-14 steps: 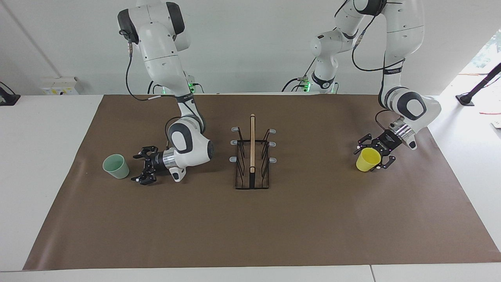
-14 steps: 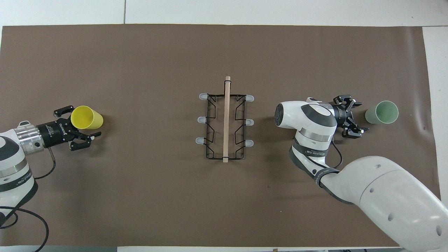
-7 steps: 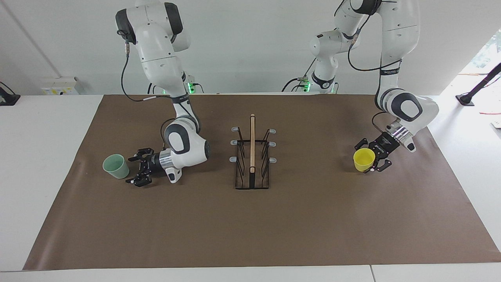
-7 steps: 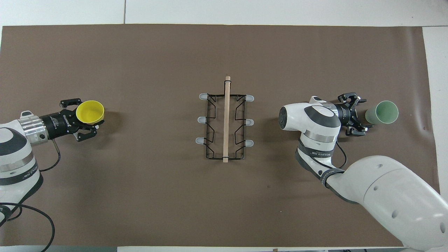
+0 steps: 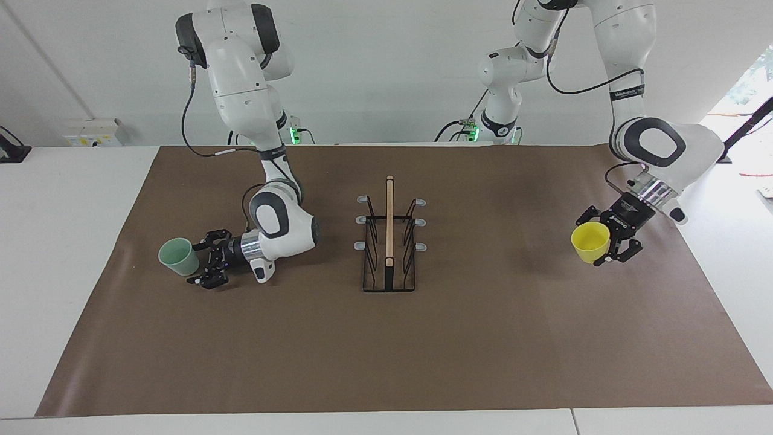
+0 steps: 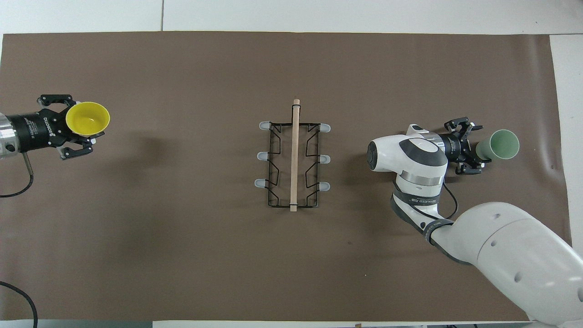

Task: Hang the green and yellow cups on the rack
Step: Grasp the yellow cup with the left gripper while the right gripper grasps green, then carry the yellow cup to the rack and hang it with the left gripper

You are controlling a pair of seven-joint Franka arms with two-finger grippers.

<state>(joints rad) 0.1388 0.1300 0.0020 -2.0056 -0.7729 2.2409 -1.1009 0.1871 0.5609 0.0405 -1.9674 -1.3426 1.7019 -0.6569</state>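
The brown paper mat [image 5: 483, 338] is spread over a white table [image 5: 72, 254], with a faint crease seen near its edge at the right arm's end. In the overhead view the rack [image 6: 294, 157] is set at the middle of the mat, its wooden top bar running from twelve to six o'clock and its grey-tipped prongs pointing out to three and nine. At nine o'clock from the rack, the yellow cup [image 6: 87, 118] is held by the left gripper [image 5: 606, 237]. The fingers are clamped on the cup's wall. The cup is carried clear of the mat with its mouth tipped upward, and its shadow is cast on the paper below. At three o'clock from the rack, the green cup [image 6: 498, 145] is seen standing on the mat, mouth up. It is met low down by the right gripper [image 5: 202, 258], whose fingers are spread apart and set either side of its base; whether it is touched cannot be told. In the facing view a plain white wall [image 5: 386, 72] is seen at twelve o'clock, with a socket box [image 5: 90, 132] at ten and green lamps lit at the arm bases.
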